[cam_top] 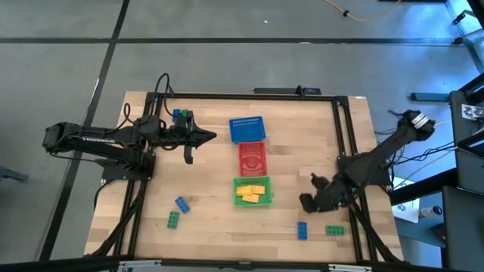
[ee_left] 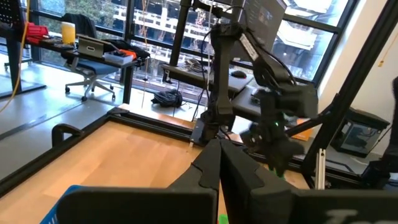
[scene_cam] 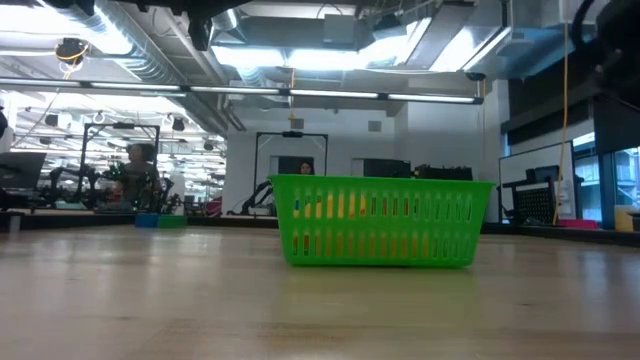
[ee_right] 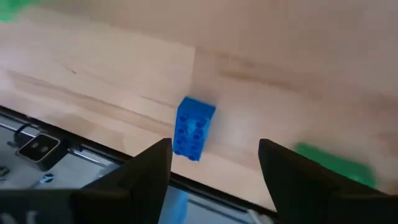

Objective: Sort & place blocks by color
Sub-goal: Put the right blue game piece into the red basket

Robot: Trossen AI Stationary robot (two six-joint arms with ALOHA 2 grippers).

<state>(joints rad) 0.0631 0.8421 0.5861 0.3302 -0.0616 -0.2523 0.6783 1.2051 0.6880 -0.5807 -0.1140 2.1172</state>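
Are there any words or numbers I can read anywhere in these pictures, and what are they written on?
None can be read.
Left arm: a pale line of lettering along its side, too small to read.
Black-and-white square marker at the right edge, beyond the table: a pattern, not words.
Blue block, baskets and table: no writing shows.

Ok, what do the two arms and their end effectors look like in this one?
Both arms are dark and slender with jointed segments. The left arm trails black cables near its base. The left end effector has two dark tapering fingers; the right end effector has two broad dark fingers.
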